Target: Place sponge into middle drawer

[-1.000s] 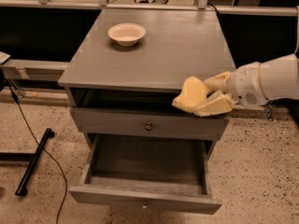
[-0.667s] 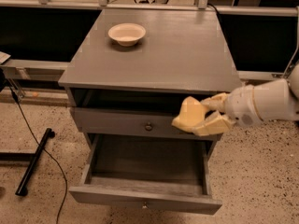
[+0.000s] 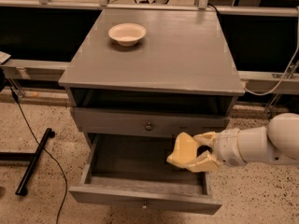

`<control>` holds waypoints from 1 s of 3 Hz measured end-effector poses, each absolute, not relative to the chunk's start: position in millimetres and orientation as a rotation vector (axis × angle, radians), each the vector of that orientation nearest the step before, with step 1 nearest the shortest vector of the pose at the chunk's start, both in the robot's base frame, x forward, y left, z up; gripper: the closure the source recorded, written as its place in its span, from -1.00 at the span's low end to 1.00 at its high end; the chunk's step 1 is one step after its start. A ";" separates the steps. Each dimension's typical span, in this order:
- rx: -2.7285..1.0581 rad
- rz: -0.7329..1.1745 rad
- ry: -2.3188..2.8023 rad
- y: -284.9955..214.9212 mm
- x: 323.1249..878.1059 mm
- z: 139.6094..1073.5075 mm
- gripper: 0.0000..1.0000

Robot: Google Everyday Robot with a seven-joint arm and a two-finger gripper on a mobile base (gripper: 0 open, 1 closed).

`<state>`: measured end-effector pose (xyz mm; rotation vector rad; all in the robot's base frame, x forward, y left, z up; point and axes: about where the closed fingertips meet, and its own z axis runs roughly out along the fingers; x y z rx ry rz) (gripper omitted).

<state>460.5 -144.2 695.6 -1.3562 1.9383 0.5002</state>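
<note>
The pale yellow sponge (image 3: 182, 151) is held in my gripper (image 3: 200, 151), whose cream fingers (image 3: 206, 163) close on it from the right. The white arm reaches in from the right edge. The sponge hangs just above the right side of the open middle drawer (image 3: 140, 196), a grey box with a plank floor pulled out at the bottom of the cabinet. I cannot tell if the sponge touches the drawer floor. Above it is a closed flat drawer front with a dark knob (image 3: 148, 126).
A round cream bowl (image 3: 127, 33) sits on the grey cabinet top (image 3: 187, 55) at the back left. A black stand leg (image 3: 32, 161) and a cable lie on the speckled floor to the left. A dark rail runs behind the cabinet.
My gripper has moved down with the sponge, from level with the cabinet's top opening to just over the right side of the open drawer.
</note>
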 end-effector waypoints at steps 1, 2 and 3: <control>-1.356 0.500 1.938 -144.1 460.5 695.6 1.00; -1.319 0.460 1.976 -156.3 472.1 668.9 1.00; -1.297 0.390 1.985 -167.0 482.0 627.5 1.00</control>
